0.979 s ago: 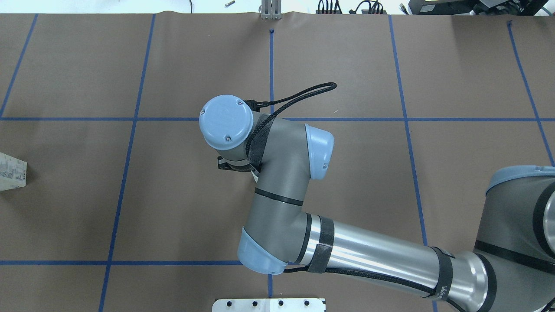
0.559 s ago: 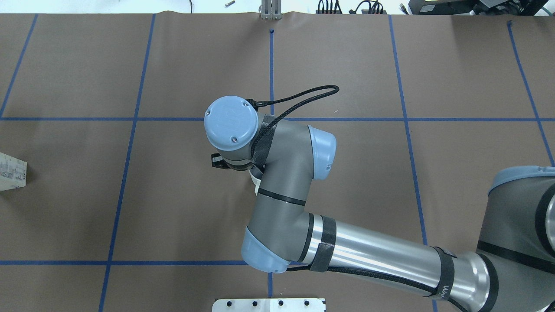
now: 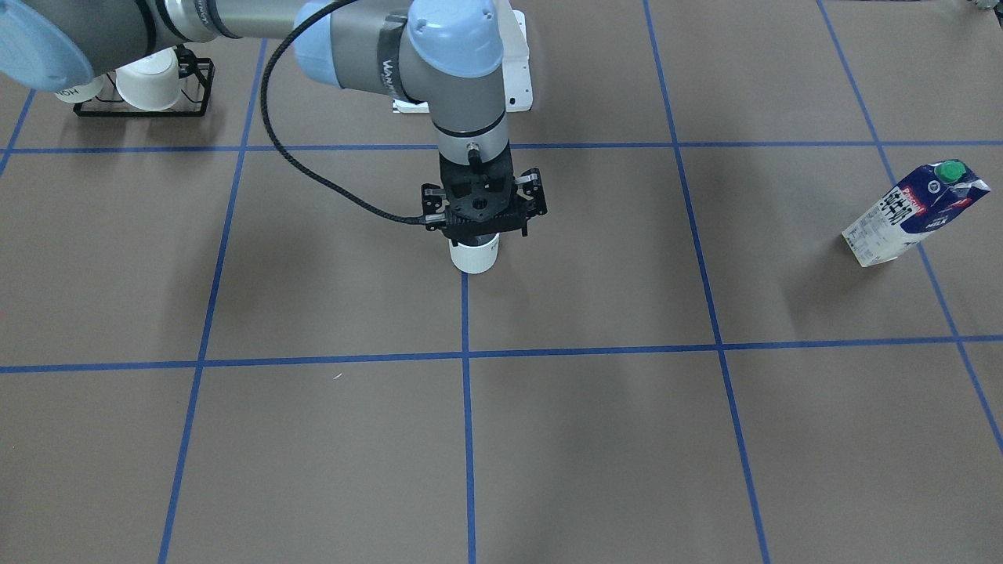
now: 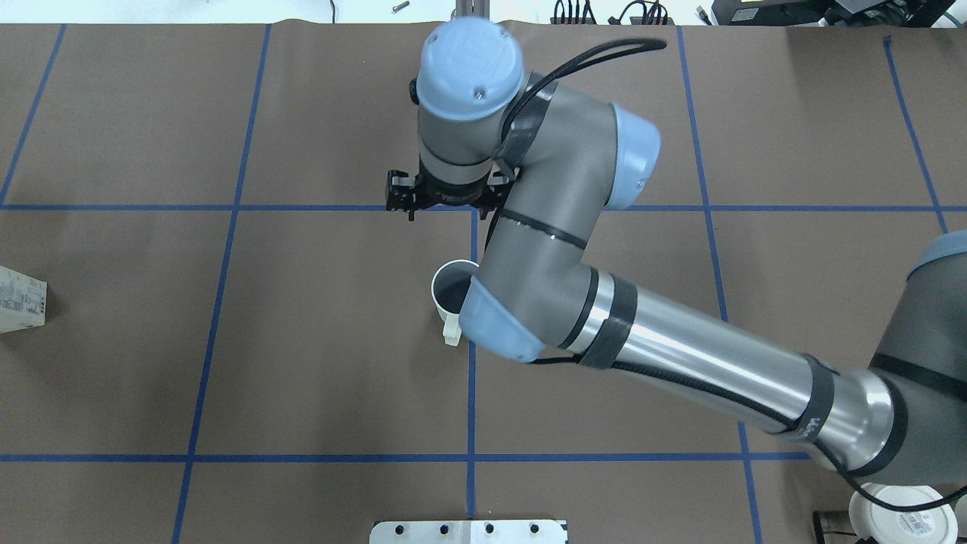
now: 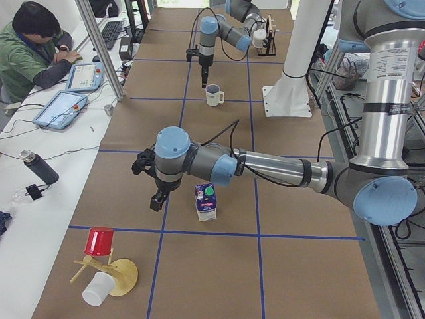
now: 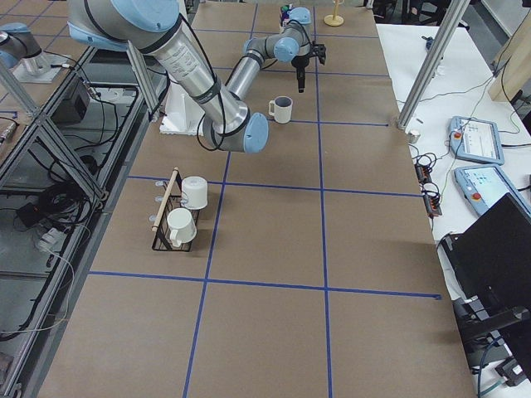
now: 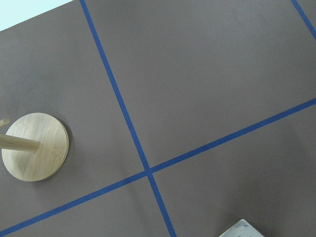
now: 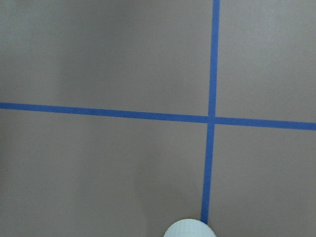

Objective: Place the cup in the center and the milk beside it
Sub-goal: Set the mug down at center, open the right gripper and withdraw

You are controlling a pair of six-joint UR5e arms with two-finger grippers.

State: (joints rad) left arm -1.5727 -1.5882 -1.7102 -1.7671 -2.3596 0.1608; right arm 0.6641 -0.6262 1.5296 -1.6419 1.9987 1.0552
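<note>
The cup, a small white mug with a dark inside, stands upright on the brown surface, just left of the centre blue tape line. It also shows in the front view and at the bottom edge of the right wrist view. My right gripper hangs above the table beyond the cup, apart from it, jaws spread and empty. The milk, a blue and white carton with a green cap, stands far off at the left end. My left gripper hovers next to it; it is open and empty.
A black wire rack with two white cups stands near the right arm's base. A wooden cup tree with a red cup stands at the left end; its base shows in the left wrist view. A person sits beside the table.
The right arm has risen and swung toward the table's far side. The cup, before mostly hidden under the wrist, now stands uncovered and free of the gripper.
</note>
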